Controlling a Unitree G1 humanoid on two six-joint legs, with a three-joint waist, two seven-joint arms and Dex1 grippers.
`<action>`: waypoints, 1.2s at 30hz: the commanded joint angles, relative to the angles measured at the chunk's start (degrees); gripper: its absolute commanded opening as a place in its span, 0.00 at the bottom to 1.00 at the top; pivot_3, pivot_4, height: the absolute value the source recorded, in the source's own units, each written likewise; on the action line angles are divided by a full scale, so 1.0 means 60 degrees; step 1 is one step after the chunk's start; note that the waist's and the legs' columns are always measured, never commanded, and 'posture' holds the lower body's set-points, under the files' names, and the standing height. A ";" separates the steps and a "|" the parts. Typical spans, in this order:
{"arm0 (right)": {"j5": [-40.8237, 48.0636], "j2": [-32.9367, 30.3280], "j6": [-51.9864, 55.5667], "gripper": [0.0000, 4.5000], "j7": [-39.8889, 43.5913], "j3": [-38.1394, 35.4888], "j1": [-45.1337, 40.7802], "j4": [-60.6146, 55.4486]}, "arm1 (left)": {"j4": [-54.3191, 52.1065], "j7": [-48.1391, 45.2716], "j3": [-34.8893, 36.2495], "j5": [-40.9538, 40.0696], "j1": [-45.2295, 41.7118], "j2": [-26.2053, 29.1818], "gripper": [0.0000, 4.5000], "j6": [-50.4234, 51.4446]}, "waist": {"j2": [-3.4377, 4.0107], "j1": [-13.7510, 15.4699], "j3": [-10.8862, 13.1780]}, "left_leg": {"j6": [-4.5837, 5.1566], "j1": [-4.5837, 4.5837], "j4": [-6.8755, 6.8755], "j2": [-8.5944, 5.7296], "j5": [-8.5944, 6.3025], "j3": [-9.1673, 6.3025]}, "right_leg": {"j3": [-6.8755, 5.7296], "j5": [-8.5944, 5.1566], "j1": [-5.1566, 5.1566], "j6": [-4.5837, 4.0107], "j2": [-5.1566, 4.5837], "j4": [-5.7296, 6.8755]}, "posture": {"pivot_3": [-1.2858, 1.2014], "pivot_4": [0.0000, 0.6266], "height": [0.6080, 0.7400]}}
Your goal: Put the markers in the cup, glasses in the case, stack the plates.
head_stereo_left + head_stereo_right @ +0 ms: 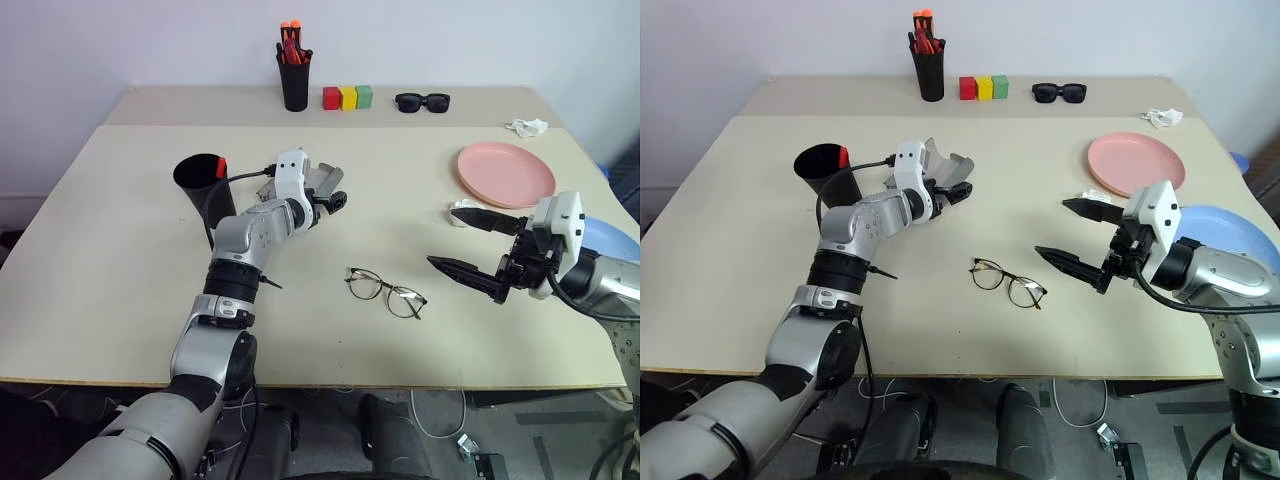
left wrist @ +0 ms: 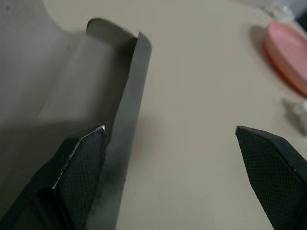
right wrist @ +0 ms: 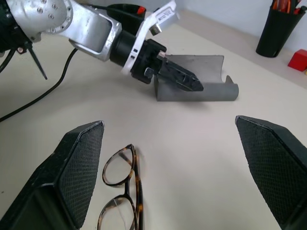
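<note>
The grey case point(image 1: 325, 178) lies open left of centre with its flap raised. My left gripper point(image 1: 330, 203) is open at it, and the case's front wall point(image 2: 129, 120) stands between the fingers, close to one of them. To the left of it is the black cup point(image 1: 200, 172), with a red-capped marker point(image 1: 221, 167) sticking out of it. The wire-frame glasses point(image 1: 385, 290) lie folded near the table's front. To their right my right gripper point(image 1: 445, 238) hovers wide open and empty. The pink plate point(image 1: 505, 172) sits at the right. The blue plate point(image 1: 612, 238) is partly hidden behind my right arm.
At the back stand a black pen holder point(image 1: 294, 75) with orange and red pens, three coloured blocks point(image 1: 347, 97), black sunglasses point(image 1: 422, 101) and a crumpled white scrap point(image 1: 527, 126). A small white object point(image 1: 462, 210) lies beside the pink plate, next to my right gripper's far finger.
</note>
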 commanded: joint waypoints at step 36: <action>-0.0056 0.0076 -0.0126 1.00 -0.0166 0.0032 -0.0219 -0.0291 | -0.1032 -0.4829 -0.1358 0.0083 0.0316 0.2038 0.01 -0.0864 | 0.0002 -0.0046 0.0000 | -0.0021 0.0001 -0.0005 0.0001 0.0012 0.0002 | 0.0001 0.0000 -0.0003 -0.0004 -0.0001 0.0003 | 0.52 0.24 1.00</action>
